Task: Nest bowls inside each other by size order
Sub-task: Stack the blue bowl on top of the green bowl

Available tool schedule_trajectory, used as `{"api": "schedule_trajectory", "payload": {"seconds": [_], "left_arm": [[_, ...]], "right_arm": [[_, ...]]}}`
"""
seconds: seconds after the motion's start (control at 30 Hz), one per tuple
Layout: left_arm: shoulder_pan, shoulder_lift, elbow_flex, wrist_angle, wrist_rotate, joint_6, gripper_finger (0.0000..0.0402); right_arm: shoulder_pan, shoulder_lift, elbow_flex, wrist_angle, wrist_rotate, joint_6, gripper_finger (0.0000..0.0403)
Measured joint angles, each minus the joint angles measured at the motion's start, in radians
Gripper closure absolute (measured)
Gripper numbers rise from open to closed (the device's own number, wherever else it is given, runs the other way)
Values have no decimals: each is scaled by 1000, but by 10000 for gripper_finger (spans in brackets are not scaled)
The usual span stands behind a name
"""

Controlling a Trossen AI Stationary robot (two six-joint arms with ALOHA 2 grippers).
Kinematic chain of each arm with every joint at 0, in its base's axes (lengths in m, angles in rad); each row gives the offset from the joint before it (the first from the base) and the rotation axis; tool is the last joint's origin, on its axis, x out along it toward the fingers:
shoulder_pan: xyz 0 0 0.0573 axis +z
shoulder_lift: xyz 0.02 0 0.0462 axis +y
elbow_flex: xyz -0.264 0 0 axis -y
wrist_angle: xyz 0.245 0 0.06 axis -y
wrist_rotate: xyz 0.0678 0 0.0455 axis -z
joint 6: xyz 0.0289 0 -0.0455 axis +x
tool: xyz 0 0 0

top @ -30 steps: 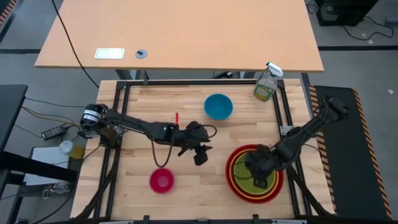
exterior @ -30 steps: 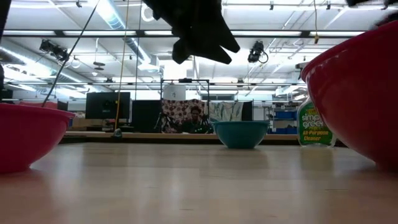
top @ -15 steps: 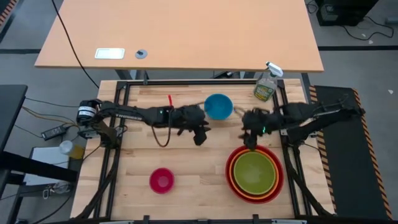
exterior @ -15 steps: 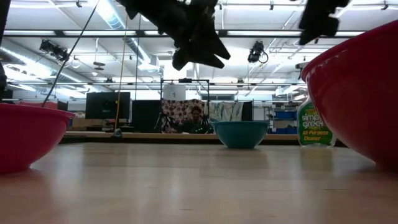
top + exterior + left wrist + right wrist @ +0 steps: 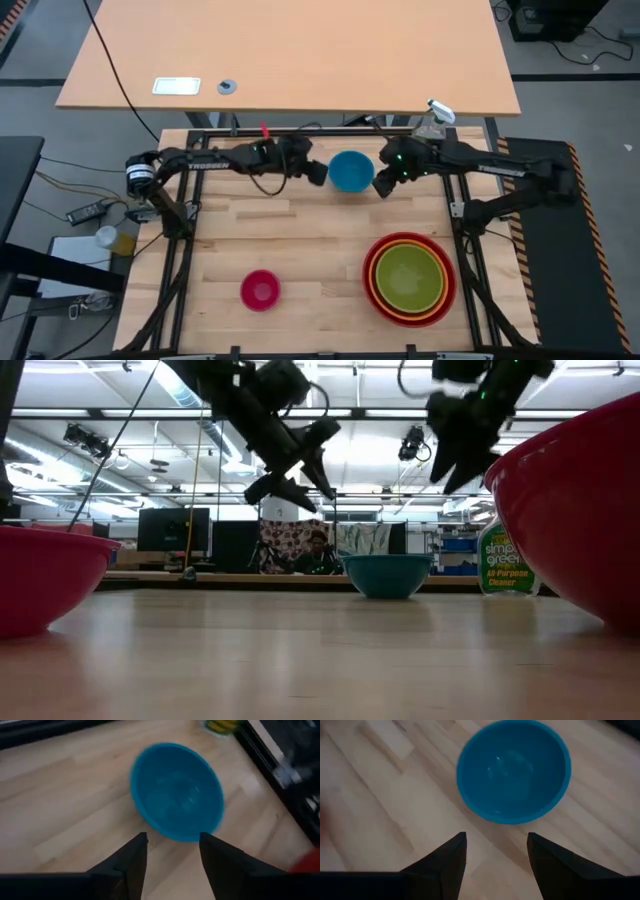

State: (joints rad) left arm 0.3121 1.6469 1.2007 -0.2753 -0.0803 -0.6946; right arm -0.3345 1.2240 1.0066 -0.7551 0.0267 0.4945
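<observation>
The blue bowl (image 5: 351, 171) stands on its base at the table's far middle; it also shows in the left wrist view (image 5: 177, 790), the right wrist view (image 5: 514, 770) and the low view (image 5: 388, 575). My left gripper (image 5: 316, 173) hovers open just left of it, above the table. My right gripper (image 5: 381, 183) hovers open just right of it. Both are empty. The green bowl (image 5: 410, 276) sits inside the orange bowl (image 5: 377, 292), which sits inside the red bowl (image 5: 367, 258), at the near right. The pink bowl (image 5: 260, 290) stands alone at the near left.
A clear spray bottle with a green label (image 5: 428, 138) stands at the far right corner, close behind my right arm. Bare wood (image 5: 300, 240) lies between the blue bowl and the nested stack. A larger table (image 5: 290, 60) lies beyond the far edge.
My right gripper has risen from the nested stack and gone toward the far edge, to the blue bowl's right side. My left gripper has gone from the table's middle toward the far edge, to the bowl's left side. The bowls have stayed in place.
</observation>
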Motion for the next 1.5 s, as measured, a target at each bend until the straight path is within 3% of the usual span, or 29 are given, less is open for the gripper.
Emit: {"api": "schedule_trajectory", "payload": {"seconds": [0.2,0.4,0.73,1.0,1.17,1.5], "left_arm": [[44,56,0,26,55,-35,197],[37,74,1,45,26,-20,196],[36,78,1,42,15,-28,195],[38,197,0,178,93,-58,195],[33,224,-1,208,90,-38,195],[21,221,0,279,93,-21,195]], "right_arm": [[-125,1,-148,141,-24,7,188],[-218,76,-236,297,-47,36,188],[-238,285,-196,390,-71,71,188],[-234,329,-191,428,-54,98,191],[-233,320,-190,440,-39,89,219],[-229,321,-190,439,-23,70,323]]}}
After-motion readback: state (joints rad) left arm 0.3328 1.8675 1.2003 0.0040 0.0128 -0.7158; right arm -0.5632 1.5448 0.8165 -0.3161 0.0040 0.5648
